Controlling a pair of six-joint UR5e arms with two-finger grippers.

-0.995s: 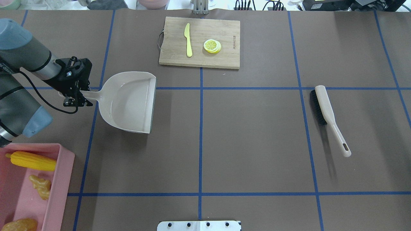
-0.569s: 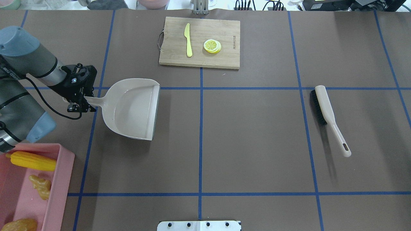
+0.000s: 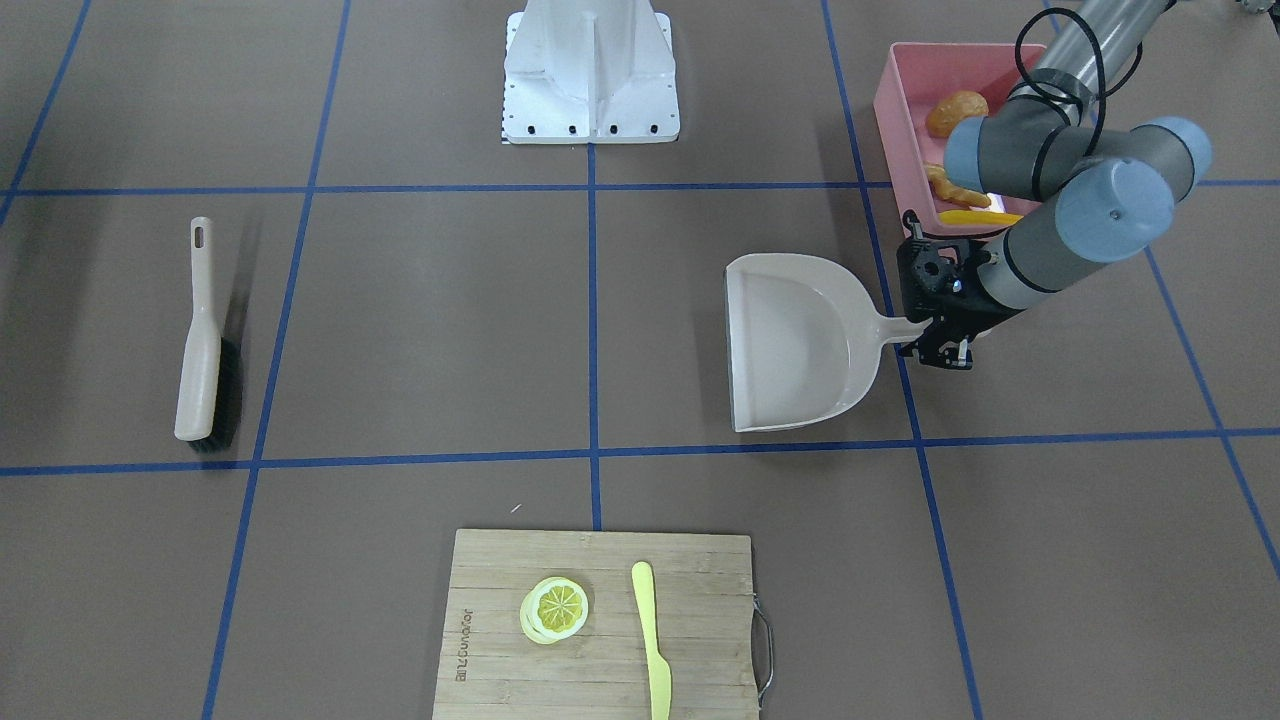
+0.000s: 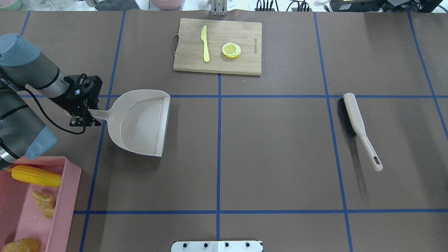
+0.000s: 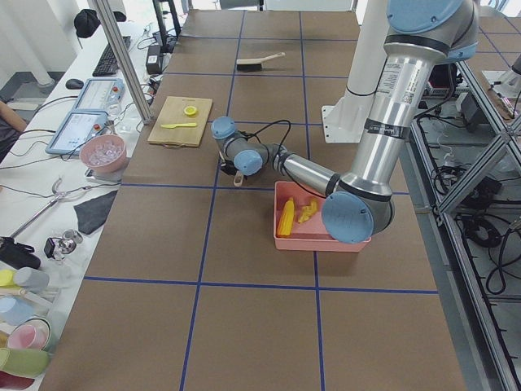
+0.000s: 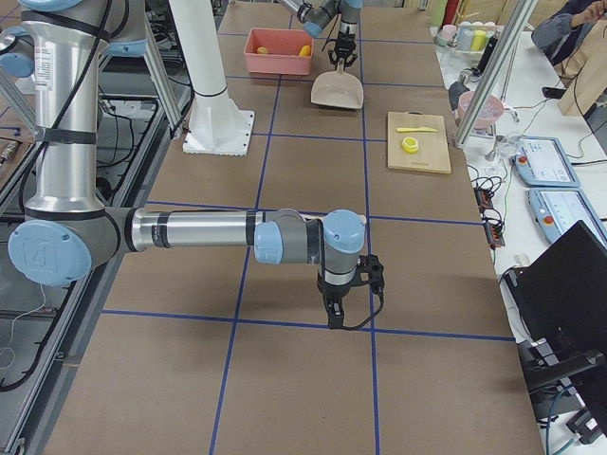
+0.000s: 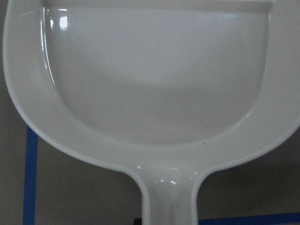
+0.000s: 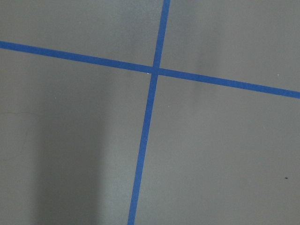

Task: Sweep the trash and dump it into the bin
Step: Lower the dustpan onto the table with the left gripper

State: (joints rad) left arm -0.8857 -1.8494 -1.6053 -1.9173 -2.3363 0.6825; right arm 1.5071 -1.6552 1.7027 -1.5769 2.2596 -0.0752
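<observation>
The bin (image 4: 66,196) sits in the lower left corner of the overhead view, partly cut off by the frame. All three pieces of trash lie inside it: the corn (image 4: 35,176) at the top, the ginger (image 4: 44,203) in the middle and the potato (image 4: 21,245) at the bottom edge. Up and to the right of the bin, the left gripper (image 4: 90,115) is clamped on the handle of the dustpan (image 4: 140,122), whose scoop is empty. Whether the pan rests on the table (image 4: 273,154) or hangs just above it, I cannot tell. The right gripper (image 6: 337,318) shows only in the right side view, low over bare table, so I cannot tell if its jaws are apart or together.

The dumping looks done, so the remaining risk is in putting the pan down. If it is let go while off the surface, it could drop and skid. The left arm's elbow hangs close to the bin's top edge, so a careless pull-back could nudge the bin.

Well apart at right lies the brush (image 4: 357,126). At top centre the board (image 4: 245,66) carries a knife (image 4: 205,43) and lemon slice (image 4: 231,50). The board bears a small burned-in mark, too small to read.
</observation>
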